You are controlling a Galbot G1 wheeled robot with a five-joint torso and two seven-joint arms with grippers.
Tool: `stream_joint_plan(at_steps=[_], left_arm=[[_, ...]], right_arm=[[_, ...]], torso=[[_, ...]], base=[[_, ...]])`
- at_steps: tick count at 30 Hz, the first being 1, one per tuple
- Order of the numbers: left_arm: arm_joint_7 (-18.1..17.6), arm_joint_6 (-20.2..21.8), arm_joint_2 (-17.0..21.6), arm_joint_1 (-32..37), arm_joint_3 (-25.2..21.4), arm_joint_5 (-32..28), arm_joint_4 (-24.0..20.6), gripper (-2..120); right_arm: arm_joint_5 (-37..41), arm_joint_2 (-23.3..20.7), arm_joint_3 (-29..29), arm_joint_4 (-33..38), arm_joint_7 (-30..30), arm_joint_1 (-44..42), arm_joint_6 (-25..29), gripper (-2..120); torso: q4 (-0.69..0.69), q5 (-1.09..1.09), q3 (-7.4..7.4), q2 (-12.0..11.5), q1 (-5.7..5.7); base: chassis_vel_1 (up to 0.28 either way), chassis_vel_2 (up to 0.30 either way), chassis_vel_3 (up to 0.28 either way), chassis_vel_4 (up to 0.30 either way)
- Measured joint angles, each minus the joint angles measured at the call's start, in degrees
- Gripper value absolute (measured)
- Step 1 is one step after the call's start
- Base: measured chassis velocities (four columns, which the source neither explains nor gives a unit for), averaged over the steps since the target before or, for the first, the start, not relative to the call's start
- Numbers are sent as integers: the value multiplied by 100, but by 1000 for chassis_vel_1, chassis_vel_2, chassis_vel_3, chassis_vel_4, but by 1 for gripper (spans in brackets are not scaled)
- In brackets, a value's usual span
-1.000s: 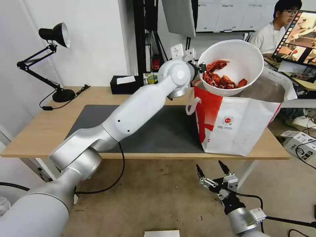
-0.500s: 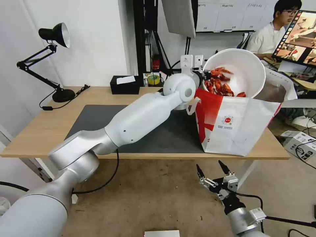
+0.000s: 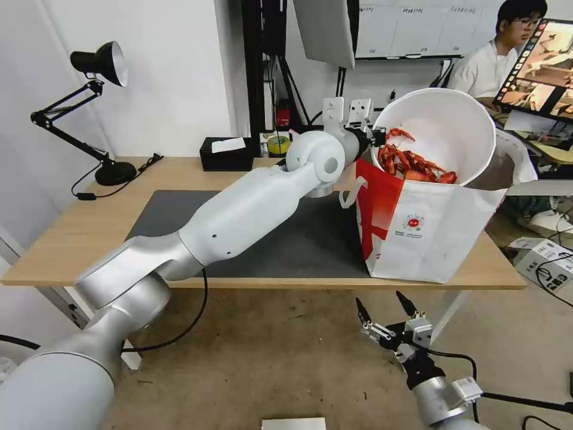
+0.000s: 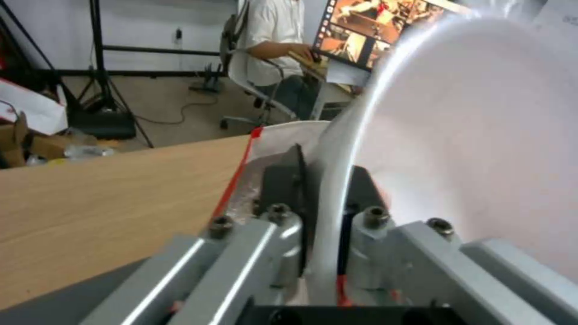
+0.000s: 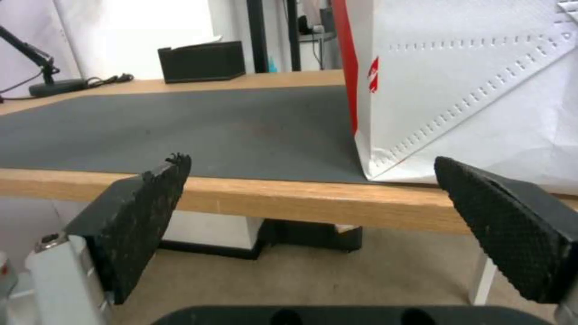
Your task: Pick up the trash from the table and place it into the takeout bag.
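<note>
- The takeout bag point(image 3: 430, 230) stands upright near the table's point(image 3: 71, 239) right end, its base partly on the dark grey mat point(image 3: 286, 239), its mouth open upward; everything here is placed against it.
- The left gripper point(image 3: 377, 136) hangs at the bag's upper left rim, just above the red side panel. Its two black fingers point(image 4: 289, 178) are starting to open around the rim of the white bowl point(image 3: 453, 128), one finger on each side of the thin wall, as the left wrist view shows.
- The bowl is tipped steeply, its open face turned toward the robot and its lower part already sunk inside the bag's mouth. The crayfish shells point(image 3: 415, 167) have slid into the low side of the bowl, just above the bag's front edge.
- The relation that matters: the bowl lies across the bag's mouth to the right of the gripper and is being let go at one point on its rim. Its mouth looks nearly as wide as the bag's opening, so I judge the fit to be close and the lowering to depend on keeping the bowl between the bag's walls.
- The right gripper point(image 3: 388, 310) waits below the table's front edge, just under the bag's near corner, fingers spread wide with nothing between them.
- The left arm is the one letting go of the bowl, though the right gripper sits nearer the bag's base.
- The mat to the left of the bag carries no other trash that I can see.
</note>
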Motion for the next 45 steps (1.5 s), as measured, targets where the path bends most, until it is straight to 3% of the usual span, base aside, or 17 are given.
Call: stream_joint_plan(at_steps=[6, 8, 10, 12, 14, 19, 22, 34, 45], left_arm=[[0, 208, 16, 18, 11, -182, -97, 38], [0, 212, 18, 18, 11, -184, -99, 38], [-9, 282, 64, 34, 4, -285, -136, 54], [-11, 288, 73, 39, -2, -303, -146, 56], [-17, 299, 107, 48, -9, -352, -179, 69], [-23, 294, 156, 58, -23, -359, -211, 81], [16, 170, 250, 97, -31, -356, -291, 96], [82, 28, 696, 174, -52, -341, -710, 100], [177, -7, 1827, 912, -551, -127, -1633, 100]], right_arm=[[0, 0, 0, 0, 0, 0, 0, 100], [0, 0, 0, 0, 0, 0, 0, 100], [0, 0, 0, 0, 0, 0, 0, 100], [0, 0, 0, 0, 0, 0, 0, 100], [0, 0, 0, 0, 0, 0, 0, 100], [0, 0, 0, 0, 0, 0, 0, 100], [0, 0, 0, 0, 0, 0, 0, 100], [0, 0, 0, 0, 0, 0, 0, 100], [0, 0, 0, 0, 0, 0, 0, 100]], torso=[[-1, 0, 0, 0, 0], [-1, 0, 0, 0, 0], [0, 0, 0, 0, 0], [0, 0, 0, 0, 0], [0, 0, 0, 0, 0], [0, 0, 0, 0, 0], [0, 0, 0, 0, 0], [-1, 0, 0, 0, 0], [1, -2, 0, 0, 0]], base=[[0, 0, 0, 0], [0, 0, 0, 0], [0, 0, 0, 0], [0, 0, 0, 0], [0, 0, 0, 0], [0, 0, 0, 0], [0, 0, 0, 0], [0, 0, 0, 0], [0, 0, 0, 0]])
